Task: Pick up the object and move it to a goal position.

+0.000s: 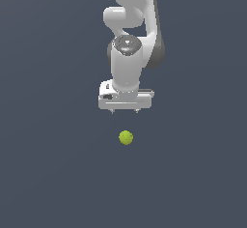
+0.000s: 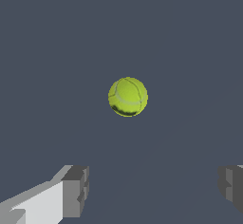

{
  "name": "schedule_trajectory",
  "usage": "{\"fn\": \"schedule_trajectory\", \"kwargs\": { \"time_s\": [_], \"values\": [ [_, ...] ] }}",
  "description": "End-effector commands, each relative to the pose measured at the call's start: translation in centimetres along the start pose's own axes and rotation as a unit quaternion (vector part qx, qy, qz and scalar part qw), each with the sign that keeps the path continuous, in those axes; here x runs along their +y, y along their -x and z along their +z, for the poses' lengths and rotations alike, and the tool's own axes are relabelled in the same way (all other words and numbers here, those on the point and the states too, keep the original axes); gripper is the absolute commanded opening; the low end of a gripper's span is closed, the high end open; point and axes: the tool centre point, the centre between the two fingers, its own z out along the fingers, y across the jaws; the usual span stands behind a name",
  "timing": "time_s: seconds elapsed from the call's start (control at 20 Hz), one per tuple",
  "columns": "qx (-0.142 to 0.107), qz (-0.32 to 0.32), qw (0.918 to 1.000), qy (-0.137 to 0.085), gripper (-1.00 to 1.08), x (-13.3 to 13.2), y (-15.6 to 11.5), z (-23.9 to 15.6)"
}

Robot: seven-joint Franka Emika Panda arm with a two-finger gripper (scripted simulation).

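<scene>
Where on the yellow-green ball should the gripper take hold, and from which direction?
Across the middle of the ball, at its widest, coming straight down from above. It is round and much narrower than the open gripper, so probably any pair of opposite sides will do.

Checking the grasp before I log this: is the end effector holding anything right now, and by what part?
Nothing is held. The end effector is open, its fingers spread wide, and the yellow-green ball lies apart from them, untouched.

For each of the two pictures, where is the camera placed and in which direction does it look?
Exterior view: off the arm, looking at the white arm, its open claw and the ball apart from it.
Wrist view: on the wrist, facing the ball; two grey fingertips show.
Shared: ball, claw, plain dark ground.
</scene>
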Motion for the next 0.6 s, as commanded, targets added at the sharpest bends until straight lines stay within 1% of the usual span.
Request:
{"fn": "schedule_trajectory", "kwargs": {
  "time_s": [0.0,0.15,0.4,0.55],
  "values": [
    [0.000,0.000,1.0000,0.000,1.00,0.0,0.0,0.0],
    [-0.003,-0.004,1.0000,-0.002,1.00,-0.4,0.1,0.1],
    [-0.016,-0.019,0.9997,-0.008,1.00,-1.8,0.8,0.3],
    [-0.017,-0.019,0.9996,-0.009,1.00,-2.0,0.9,0.3]
  ]
}}
